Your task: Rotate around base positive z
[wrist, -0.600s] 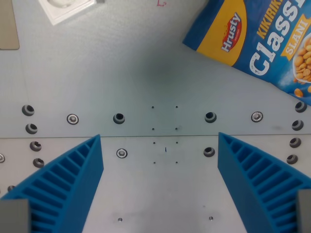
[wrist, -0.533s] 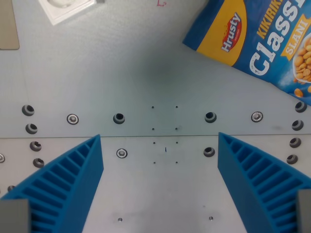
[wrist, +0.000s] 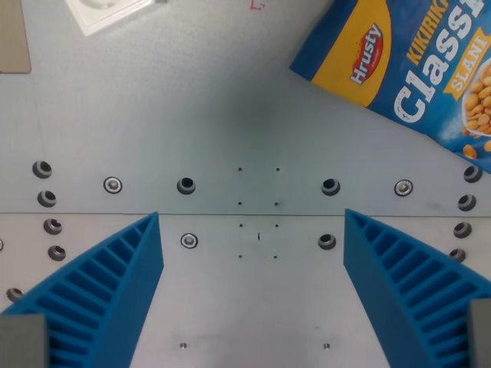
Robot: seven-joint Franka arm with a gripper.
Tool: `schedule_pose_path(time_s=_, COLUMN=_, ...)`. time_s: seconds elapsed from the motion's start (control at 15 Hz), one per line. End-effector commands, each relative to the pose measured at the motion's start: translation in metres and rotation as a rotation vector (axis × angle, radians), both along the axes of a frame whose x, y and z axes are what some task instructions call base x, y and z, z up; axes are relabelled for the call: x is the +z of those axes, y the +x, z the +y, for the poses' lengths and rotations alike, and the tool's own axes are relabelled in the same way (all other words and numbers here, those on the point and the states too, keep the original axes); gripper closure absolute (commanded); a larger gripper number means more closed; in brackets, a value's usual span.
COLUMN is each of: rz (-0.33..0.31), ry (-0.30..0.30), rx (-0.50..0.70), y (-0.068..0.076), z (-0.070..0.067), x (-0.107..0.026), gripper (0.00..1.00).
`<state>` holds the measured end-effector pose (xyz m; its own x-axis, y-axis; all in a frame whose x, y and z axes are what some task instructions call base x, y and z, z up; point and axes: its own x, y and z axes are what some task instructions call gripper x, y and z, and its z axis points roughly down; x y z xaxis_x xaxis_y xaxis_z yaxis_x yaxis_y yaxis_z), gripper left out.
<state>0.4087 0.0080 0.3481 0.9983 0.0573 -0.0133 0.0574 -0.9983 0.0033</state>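
Note:
My gripper (wrist: 253, 222) is open, its two blue ribbed fingers (wrist: 107, 284) rising from the bottom corners of the wrist view. Nothing lies between them, only the bare metal plate (wrist: 230, 115) with its bolts and small holes. A blue Hrusty Classic peanut bag (wrist: 406, 69) lies flat at the wrist view's upper right, well apart from the fingers.
A white square object (wrist: 107, 11) sits at the top left edge, partly cut off. A beige flat piece (wrist: 11, 38) shows at the far left. A seam (wrist: 253, 214) crosses the plate between two rows of bolts.
The whole scene has turned and shifted slightly in the picture, so the camera has moved. The fingers stay equally far apart.

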Motion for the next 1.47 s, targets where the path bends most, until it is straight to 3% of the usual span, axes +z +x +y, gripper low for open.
schedule_pose_path(time_s=0.07, rz=-0.006, ry=0.000, rx=0.103, y=-0.0003, z=-0.0002, x=0.0024, gripper=0.00)
schedule_pose_path(time_s=1.47, rz=-0.005, ry=-0.001, rx=0.383, y=-0.0003, z=-0.0002, x=0.0024, gripper=0.00)
